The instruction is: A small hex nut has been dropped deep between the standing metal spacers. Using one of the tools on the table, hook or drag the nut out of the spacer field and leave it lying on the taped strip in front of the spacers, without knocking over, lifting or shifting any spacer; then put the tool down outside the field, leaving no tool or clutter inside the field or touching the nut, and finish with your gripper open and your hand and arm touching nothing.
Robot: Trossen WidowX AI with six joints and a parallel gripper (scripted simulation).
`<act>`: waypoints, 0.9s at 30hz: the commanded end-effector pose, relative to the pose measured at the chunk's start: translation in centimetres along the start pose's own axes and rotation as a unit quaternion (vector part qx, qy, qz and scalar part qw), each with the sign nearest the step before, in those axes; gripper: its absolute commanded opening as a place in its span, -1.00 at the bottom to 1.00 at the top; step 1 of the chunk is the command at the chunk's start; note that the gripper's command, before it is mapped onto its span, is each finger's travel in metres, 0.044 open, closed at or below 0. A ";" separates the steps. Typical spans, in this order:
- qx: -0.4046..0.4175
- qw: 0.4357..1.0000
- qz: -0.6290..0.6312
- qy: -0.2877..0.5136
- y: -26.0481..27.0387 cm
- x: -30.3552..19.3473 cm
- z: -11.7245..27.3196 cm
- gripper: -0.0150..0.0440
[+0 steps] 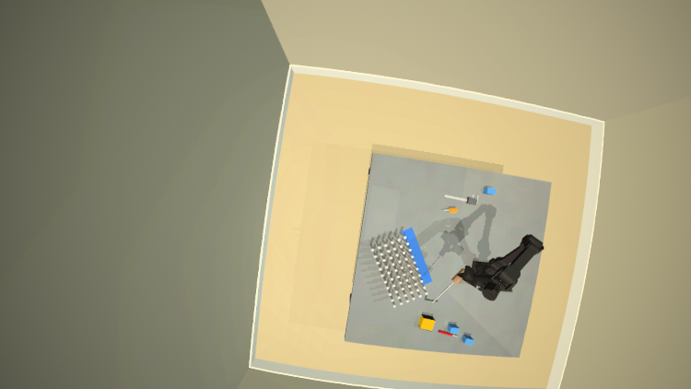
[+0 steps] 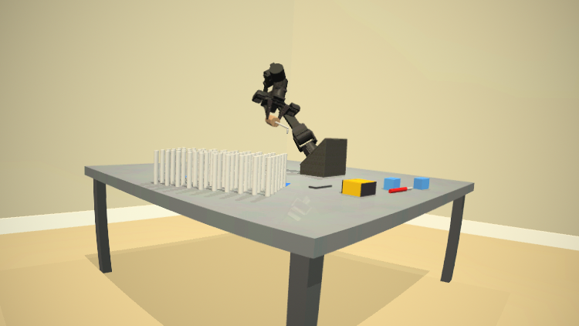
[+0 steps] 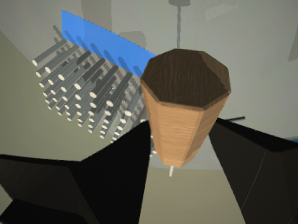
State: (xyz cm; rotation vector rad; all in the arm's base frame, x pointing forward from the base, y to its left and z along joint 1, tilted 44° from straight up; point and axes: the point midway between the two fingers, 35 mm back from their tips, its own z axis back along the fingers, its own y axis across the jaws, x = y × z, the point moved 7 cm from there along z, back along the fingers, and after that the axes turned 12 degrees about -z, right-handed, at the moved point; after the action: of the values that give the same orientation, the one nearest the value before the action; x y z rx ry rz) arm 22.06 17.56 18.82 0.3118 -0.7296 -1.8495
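Observation:
My gripper (image 1: 459,275) (image 2: 274,118) (image 3: 178,124) is shut on the wooden handle (image 2: 272,120) (image 3: 185,120) of a hook tool. The tool's thin pale shaft (image 1: 443,292) (image 2: 280,124) slants away from the handle to a short bent tip. Tool and gripper are in the air, above the tops of the spacers and to the robot's side of them. The white spacers (image 1: 393,305) (image 2: 268,178) stand upright in rows. The blue taped strip (image 1: 417,256) (image 3: 105,42) runs along their robot-facing side; no nut shows on its visible part. The hex nut cannot be made out in any view.
A black L-shaped key (image 1: 430,300) (image 2: 319,186) lies near the spacers' corner. Beyond are a yellow-black box (image 1: 427,323) (image 2: 358,187), two blue blocks (image 1: 452,328) (image 2: 421,183) and a red tool (image 1: 445,333) (image 2: 397,189). Opposite lie an orange-handled tool (image 1: 452,209), a grey-headed tool (image 1: 472,200) and another blue block (image 1: 489,190).

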 end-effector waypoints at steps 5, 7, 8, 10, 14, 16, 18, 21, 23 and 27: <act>0.053 0.994 -0.100 0.002 0.6 3.1 0.3 -0.49; 0.066 0.990 -0.125 0.002 0.7 3.9 0.4 -0.49; 0.072 0.988 -0.137 0.003 0.7 4.3 0.4 -0.49; 0.085 0.983 -0.161 0.004 0.8 5.0 0.5 -0.49; 0.110 0.972 -0.208 0.006 0.8 6.5 0.5 -0.49; 0.114 0.970 -0.216 0.007 0.8 6.8 0.5 -0.49; 0.114 0.970 -0.216 0.007 0.8 6.8 0.5 -0.49; 0.113 0.970 -0.216 0.006 0.8 6.8 0.3 -0.49; 0.110 0.970 -0.217 0.006 0.7 6.9 -0.3 -0.49; 0.103 0.970 -0.219 0.004 0.6 7.4 -2.1 -0.49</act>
State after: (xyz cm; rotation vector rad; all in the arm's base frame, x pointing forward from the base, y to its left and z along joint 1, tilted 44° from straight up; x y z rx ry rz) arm 20.39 10.64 19.50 0.6693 -0.9130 -2.1834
